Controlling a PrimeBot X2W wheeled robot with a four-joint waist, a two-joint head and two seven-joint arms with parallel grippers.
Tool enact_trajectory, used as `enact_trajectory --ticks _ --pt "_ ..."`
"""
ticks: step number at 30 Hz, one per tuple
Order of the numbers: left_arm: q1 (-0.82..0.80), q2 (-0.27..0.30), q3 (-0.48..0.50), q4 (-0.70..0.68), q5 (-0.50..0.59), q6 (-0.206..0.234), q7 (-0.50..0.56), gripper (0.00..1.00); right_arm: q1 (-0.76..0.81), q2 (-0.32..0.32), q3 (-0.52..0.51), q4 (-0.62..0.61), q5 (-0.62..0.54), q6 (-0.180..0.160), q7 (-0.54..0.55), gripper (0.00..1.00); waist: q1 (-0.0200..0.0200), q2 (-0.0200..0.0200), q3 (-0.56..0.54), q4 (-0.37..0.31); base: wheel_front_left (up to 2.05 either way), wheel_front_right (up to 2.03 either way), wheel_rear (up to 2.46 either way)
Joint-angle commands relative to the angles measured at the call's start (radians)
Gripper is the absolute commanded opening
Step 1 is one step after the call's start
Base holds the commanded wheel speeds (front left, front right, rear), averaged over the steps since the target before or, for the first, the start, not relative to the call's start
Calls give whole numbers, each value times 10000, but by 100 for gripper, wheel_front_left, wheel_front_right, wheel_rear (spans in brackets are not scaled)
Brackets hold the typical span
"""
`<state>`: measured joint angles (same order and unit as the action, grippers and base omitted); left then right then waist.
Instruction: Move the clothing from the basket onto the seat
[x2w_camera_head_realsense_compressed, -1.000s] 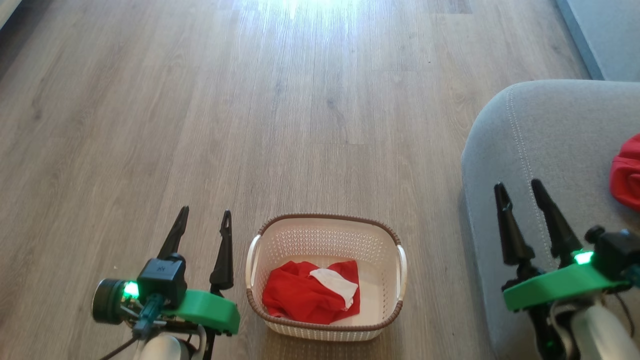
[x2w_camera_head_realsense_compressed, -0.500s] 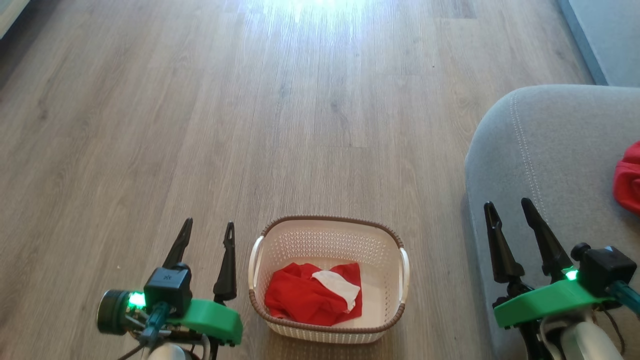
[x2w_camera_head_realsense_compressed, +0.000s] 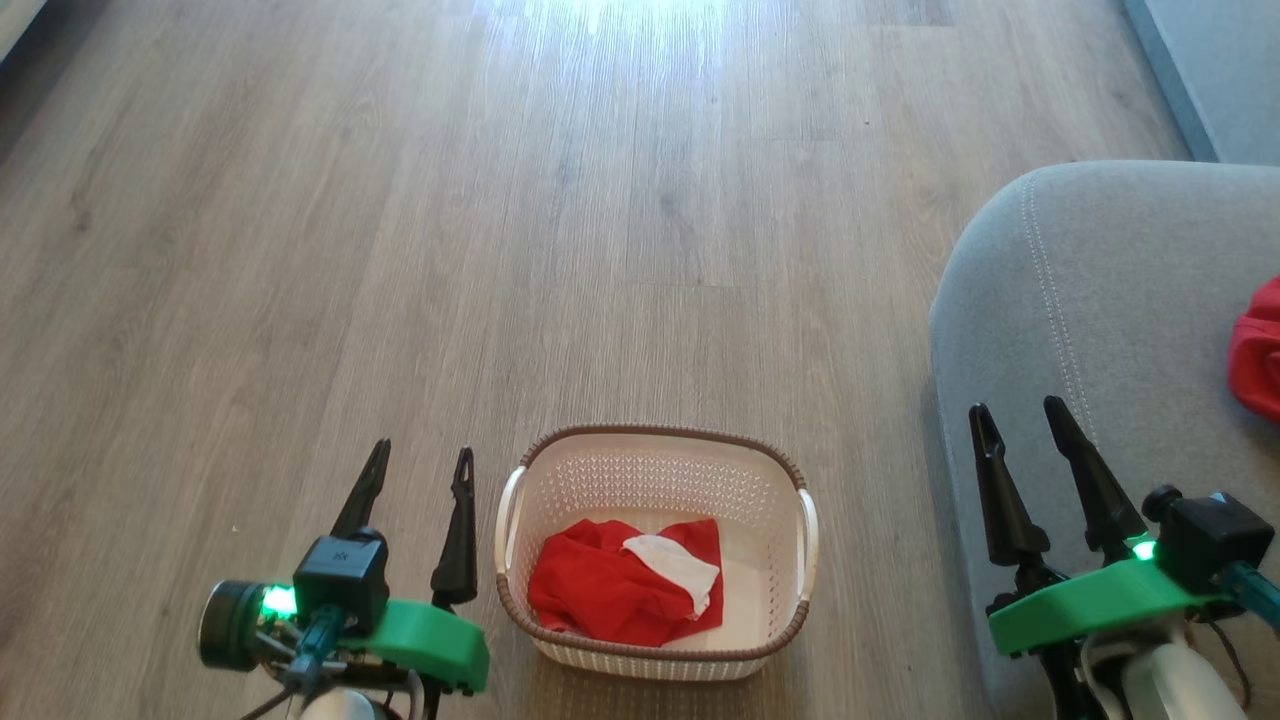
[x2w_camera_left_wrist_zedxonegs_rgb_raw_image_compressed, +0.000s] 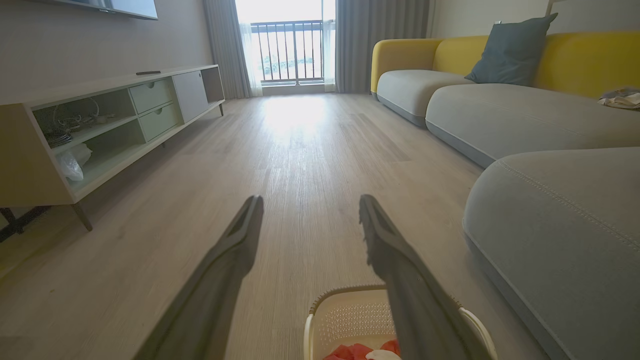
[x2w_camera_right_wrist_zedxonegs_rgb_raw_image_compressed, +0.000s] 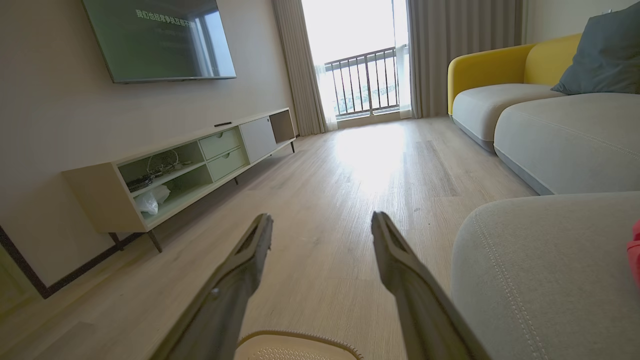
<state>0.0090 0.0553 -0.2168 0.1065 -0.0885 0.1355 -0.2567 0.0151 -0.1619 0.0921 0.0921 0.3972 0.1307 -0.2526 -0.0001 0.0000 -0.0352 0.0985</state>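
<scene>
Fingers of the left gripper (x2w_camera_head_realsense_compressed: 422, 452) stand apart and empty, just beside the left handle of the basket (x2w_camera_head_realsense_compressed: 650, 433). The right gripper (x2w_camera_head_realsense_compressed: 1015, 408) is likewise spread and empty, over the rounded corner of the grey upholstered seat (x2w_camera_head_realsense_compressed: 1100, 300). A crumpled red garment (x2w_camera_head_realsense_compressed: 610, 590) with a white panel lies toward the near left wall of the perforated cream basket. It is probably light, limp and a little slick, so pinch a raised central fold. A second red piece (x2w_camera_head_realsense_compressed: 1258, 350) lies on the seat.
</scene>
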Motion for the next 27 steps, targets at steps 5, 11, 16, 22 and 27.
enact_trajectory --ticks 5,11,16,22,27 --pt "-358 -51 299 -288 16 3 -51 100 -248 54 -13 -264 -1 0 -91 100 1 0 43 -31 0 0 0" --pt "-401 -51 301 -292 -4 -20 -51 100 -259 43 -59 -281 -34 0 -91 100 1 0 133 -54 0 0 0" --pt "-434 -51 227 -221 -100 -88 -51 100 -296 -1 -140 -276 -47 0 -91 100 1 0 293 -134 0 0 0" --pt "-544 -51 -33 204 -119 -367 -51 100 -390 10 -189 -244 -227 0 -91 100 1 0 876 -294 0 0 0" --pt "-1204 -51 -302 758 159 -853 -51 100 -737 93 -380 -311 -524 0 -91 100 1 0 2108 -408 0 0 0"
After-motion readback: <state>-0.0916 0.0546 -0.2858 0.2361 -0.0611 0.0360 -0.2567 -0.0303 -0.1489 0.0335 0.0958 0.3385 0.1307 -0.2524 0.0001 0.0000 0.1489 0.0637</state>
